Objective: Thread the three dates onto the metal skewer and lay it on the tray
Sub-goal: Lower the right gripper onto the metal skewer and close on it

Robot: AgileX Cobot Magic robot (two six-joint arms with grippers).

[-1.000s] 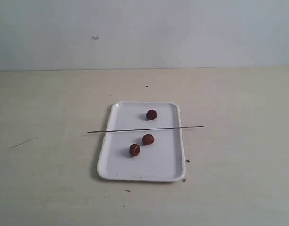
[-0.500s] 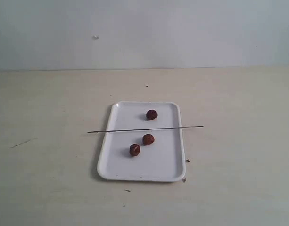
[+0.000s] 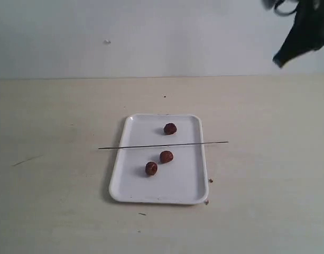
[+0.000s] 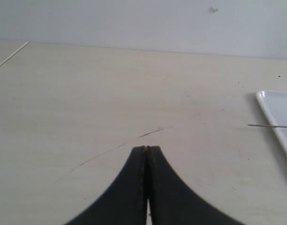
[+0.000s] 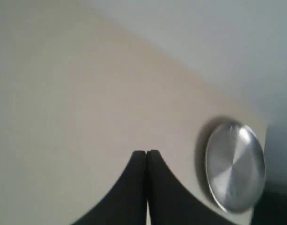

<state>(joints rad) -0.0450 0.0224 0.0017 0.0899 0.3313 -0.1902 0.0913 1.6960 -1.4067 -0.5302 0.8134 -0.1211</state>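
Note:
The white tray lies in the middle of the table. Three dates rest loose on it: one toward the back, one in the middle, one front left. The metal skewer lies across the tray, both ends past its rims; its tip and a tray corner show in the left wrist view. My right gripper hangs high at the upper right, far from the tray, shut and empty. My left gripper is shut and empty over bare table, out of the exterior view.
A round shiny metal disc sits on the surface in the right wrist view. Small dark crumbs lie on the table by the tray's right front corner. A thin dark scratch marks the table ahead of the left gripper.
The right arm has come into the exterior view at the upper right corner. Tray, dates and skewer have not moved.

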